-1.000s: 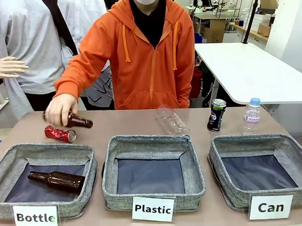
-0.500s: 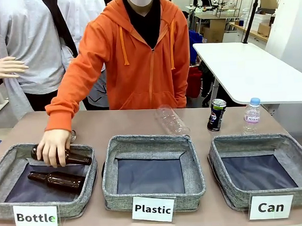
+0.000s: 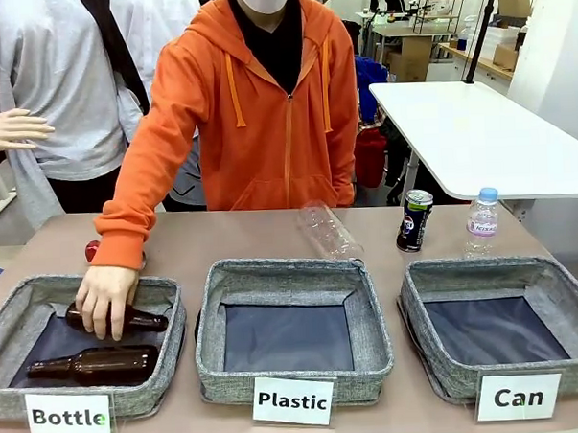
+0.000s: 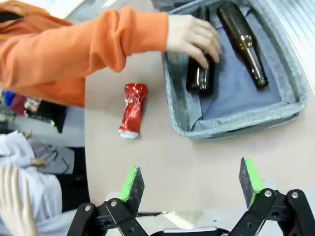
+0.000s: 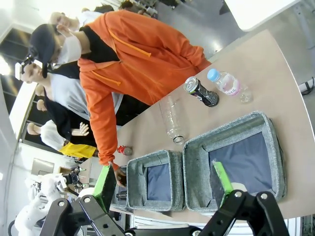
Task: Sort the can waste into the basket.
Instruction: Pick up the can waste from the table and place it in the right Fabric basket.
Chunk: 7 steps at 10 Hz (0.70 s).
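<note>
Lying on the surface behind the Bottle bin, the crushed red can sat apart from the person's hand, which rested on a brown bottle inside. The dark can stood behind the empty Can basket. The left claw and right claw gaped open, holding nothing. Can sorting looked unstarted; the next move called for reaching a can.

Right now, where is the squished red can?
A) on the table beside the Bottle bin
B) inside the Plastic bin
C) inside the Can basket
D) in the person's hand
A: the crushed red can lies on the table just outside the Bottle bin, while the person's hand is on a brown bottle inside it.
</note>
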Each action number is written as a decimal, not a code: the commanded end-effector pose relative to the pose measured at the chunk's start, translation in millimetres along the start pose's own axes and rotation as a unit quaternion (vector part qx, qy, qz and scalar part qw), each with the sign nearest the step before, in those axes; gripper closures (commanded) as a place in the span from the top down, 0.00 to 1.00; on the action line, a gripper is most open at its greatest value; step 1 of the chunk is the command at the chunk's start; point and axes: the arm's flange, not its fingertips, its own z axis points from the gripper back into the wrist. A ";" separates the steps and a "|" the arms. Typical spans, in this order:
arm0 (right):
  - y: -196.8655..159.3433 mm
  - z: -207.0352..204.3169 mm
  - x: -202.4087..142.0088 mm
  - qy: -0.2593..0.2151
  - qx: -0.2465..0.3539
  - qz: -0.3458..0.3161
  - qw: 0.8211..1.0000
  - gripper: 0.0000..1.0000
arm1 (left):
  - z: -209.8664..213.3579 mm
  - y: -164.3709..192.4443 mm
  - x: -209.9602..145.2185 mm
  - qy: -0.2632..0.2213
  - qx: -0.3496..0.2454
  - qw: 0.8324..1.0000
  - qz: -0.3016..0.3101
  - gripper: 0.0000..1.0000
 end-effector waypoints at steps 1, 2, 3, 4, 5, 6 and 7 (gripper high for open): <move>2.4 -1.5 2.1 -0.003 0.012 0.001 1.000 1.00 | 15.3 6.3 -15.8 -0.002 -0.012 1.000 -0.020 1.00; 2.4 -1.5 2.1 -0.003 0.012 0.001 1.000 1.00 | 29.0 -13.9 -18.6 0.002 0.016 1.000 -0.005 1.00; 2.4 -1.5 2.1 -0.003 0.012 0.001 1.000 1.00 | 37.1 -41.7 -25.2 0.009 0.051 0.998 0.029 1.00; 2.4 -1.5 2.1 -0.003 0.012 0.001 1.000 1.00 | 36.7 -68.0 -28.3 0.001 0.079 0.997 0.022 1.00; 2.4 -1.5 2.1 -0.003 0.012 0.001 1.000 1.00 | 32.3 -78.2 -30.4 -0.007 0.085 0.996 0.015 1.00; 2.4 -1.5 2.1 -0.003 0.012 0.001 1.000 1.00 | 26.3 -71.9 -27.9 -0.005 0.073 0.997 0.009 1.00; 2.4 -1.5 2.1 -0.003 0.012 0.001 1.000 1.00 | 22.6 -54.2 -20.5 0.003 0.052 0.999 -0.008 1.00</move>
